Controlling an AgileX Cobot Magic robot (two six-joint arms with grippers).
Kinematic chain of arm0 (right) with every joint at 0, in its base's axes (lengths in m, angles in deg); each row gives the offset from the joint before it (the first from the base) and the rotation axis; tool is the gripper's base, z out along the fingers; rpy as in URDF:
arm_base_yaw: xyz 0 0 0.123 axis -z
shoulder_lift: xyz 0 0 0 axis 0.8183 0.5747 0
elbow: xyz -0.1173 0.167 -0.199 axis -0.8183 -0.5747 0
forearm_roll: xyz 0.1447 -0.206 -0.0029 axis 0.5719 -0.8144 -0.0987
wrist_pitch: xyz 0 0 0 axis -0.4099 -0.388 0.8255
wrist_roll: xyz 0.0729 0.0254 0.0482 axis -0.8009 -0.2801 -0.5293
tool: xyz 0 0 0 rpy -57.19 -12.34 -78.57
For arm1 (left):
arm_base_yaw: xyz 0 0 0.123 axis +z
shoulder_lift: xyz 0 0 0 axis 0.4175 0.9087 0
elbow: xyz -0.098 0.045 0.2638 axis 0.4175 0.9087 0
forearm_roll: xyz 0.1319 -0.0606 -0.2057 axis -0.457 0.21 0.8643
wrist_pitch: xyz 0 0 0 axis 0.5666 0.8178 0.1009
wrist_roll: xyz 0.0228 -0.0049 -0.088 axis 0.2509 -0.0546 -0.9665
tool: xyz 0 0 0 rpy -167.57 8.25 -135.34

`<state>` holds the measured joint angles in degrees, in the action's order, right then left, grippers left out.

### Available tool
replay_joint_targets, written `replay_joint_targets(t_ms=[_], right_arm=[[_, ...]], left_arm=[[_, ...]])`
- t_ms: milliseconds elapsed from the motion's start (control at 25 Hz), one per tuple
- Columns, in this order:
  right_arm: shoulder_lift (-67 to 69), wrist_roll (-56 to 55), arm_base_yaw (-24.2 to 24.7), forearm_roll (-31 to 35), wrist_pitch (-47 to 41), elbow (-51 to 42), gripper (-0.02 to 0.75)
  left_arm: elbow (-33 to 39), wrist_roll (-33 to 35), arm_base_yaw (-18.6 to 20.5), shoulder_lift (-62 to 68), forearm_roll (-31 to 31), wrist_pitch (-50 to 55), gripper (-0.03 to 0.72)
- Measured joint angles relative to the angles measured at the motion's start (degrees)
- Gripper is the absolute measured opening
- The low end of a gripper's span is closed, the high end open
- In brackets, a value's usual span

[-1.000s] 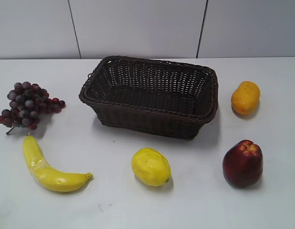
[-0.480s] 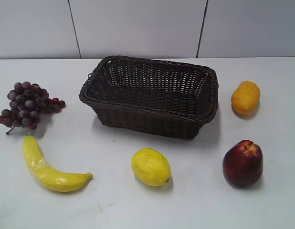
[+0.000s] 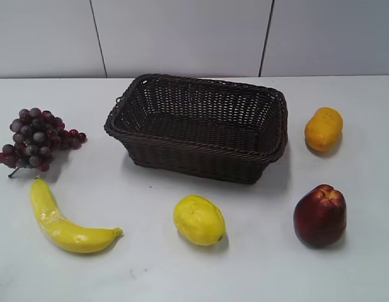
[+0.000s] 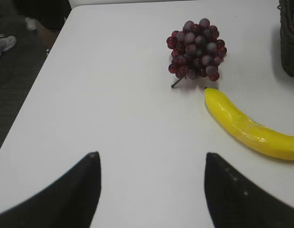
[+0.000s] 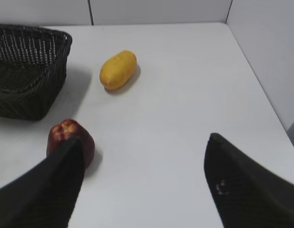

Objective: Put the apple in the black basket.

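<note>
The dark red apple (image 3: 320, 215) stands on the white table at the front right, apart from the black basket (image 3: 197, 150), which sits empty at the middle back. In the right wrist view the apple (image 5: 66, 137) lies just beyond my left finger, partly hidden by it, and the basket (image 5: 28, 102) is at the far left. My right gripper (image 5: 144, 140) is open and empty. My left gripper (image 4: 152, 156) is open and empty over bare table. Neither gripper shows in the exterior view.
A yellow lemon-like fruit (image 3: 199, 220) lies front centre, an orange fruit (image 3: 323, 128) right of the basket, a banana (image 3: 59, 220) and a bunch of purple grapes (image 3: 34, 138) at the left. The table's left edge (image 4: 47, 71) shows in the left wrist view.
</note>
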<state>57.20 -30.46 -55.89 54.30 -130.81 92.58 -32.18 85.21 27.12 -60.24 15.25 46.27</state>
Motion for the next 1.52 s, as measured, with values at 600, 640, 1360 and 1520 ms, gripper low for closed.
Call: replay_joint_targets(t_ms=[600,640,1360,1520], right_arm=[[48.3,12.9,-5.1,10.9,10.9,3.7,0.603],[51.8,13.3,-6.3,10.9,10.2,5.1,0.603],[87.0,9.1,-18.6,3.9,10.6,19.0,0.661],[90.7,8.6,-18.6,4.8,10.8,19.2,0.648]], left_arm=[[0.0,0.0,0.0,0.0,0.0,0.0,0.508],[0.0,0.0,0.0,0.0,0.0,0.0,0.508],[0.0,0.0,0.0,0.0,0.0,0.0,0.508],[0.0,0.0,0.0,0.0,0.0,0.0,0.508]])
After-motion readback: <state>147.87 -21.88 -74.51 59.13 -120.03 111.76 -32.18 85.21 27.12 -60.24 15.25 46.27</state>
